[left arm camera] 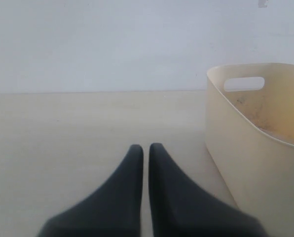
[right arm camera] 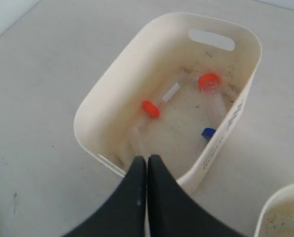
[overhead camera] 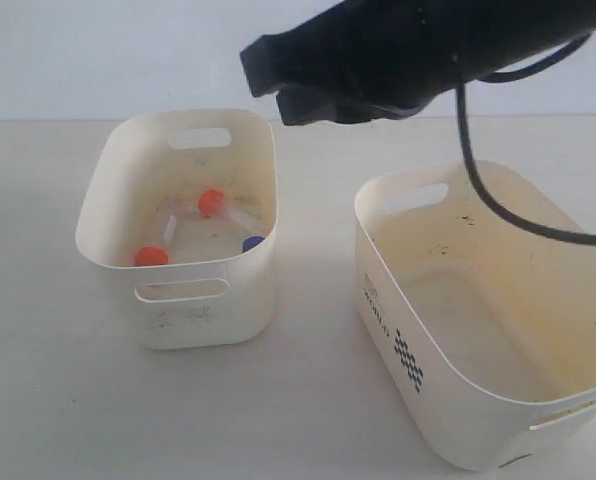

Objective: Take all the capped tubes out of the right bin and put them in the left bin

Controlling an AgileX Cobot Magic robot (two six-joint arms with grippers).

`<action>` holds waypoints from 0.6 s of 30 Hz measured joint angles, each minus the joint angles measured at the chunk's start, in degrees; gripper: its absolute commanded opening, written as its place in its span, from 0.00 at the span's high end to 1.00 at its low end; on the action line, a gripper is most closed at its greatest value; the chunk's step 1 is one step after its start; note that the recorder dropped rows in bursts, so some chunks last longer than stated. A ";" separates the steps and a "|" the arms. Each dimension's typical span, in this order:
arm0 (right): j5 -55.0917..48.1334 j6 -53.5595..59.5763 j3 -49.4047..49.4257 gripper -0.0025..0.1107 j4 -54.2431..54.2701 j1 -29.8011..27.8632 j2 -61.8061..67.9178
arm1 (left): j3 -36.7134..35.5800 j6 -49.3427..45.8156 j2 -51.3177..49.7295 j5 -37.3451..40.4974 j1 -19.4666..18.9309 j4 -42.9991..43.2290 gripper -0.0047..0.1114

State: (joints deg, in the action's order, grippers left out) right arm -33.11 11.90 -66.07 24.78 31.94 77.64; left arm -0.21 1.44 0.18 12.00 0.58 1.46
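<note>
The jaws of the right gripper (right arm camera: 147,160) are pressed together with nothing between them, and they hang high, off to the right of the left bin (overhead camera: 208,315). The jaws of the left gripper (left arm camera: 146,148) are likewise together and empty, low over the table (overhead camera: 38,380). A cream tub (left arm camera: 255,173) stands just beside them, and I cannot tell which of the two it is.

The right bin (overhead camera: 433,410) stands near the left bin, apart from it, and the stained floor that shows holds no tube. All three capped tubes in view lie on the left bin's floor. One orange-capped tube (overhead camera: 151,256) lies by the left bin's near wall. A second orange-capped tube (overhead camera: 210,202) lies toward its far wall. The blue-capped tube (overhead camera: 252,243) rests against the side wall that faces the right bin.

By this I judge the carrying done, or at its last step, with a release over the left bin complete. The next move calls for no grasp. The right arm should stay clear of the left bin without brushing its rim, and the right bin's hidden near corner wants a look for any tube left. All three tubes lie lower than the right jaws, inside the left bin and well apart from the tips, touching neither.
</note>
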 measured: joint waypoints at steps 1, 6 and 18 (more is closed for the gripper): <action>-0.12 -0.29 1.18 0.98 -0.61 0.00 -1.33 | 0.00 0.00 0.00 0.00 0.00 0.00 0.92; 1.31 -0.71 6.77 0.98 -2.53 0.00 -6.43 | 0.00 0.00 0.00 0.00 0.00 0.00 0.92; 2.45 -6.20 14.28 0.98 -2.90 0.00 -8.68 | 0.00 0.00 0.00 0.00 0.00 0.00 0.92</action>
State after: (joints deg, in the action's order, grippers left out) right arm -30.66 5.69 -51.79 21.88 31.94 68.96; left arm -0.21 1.44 0.18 12.00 0.58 1.46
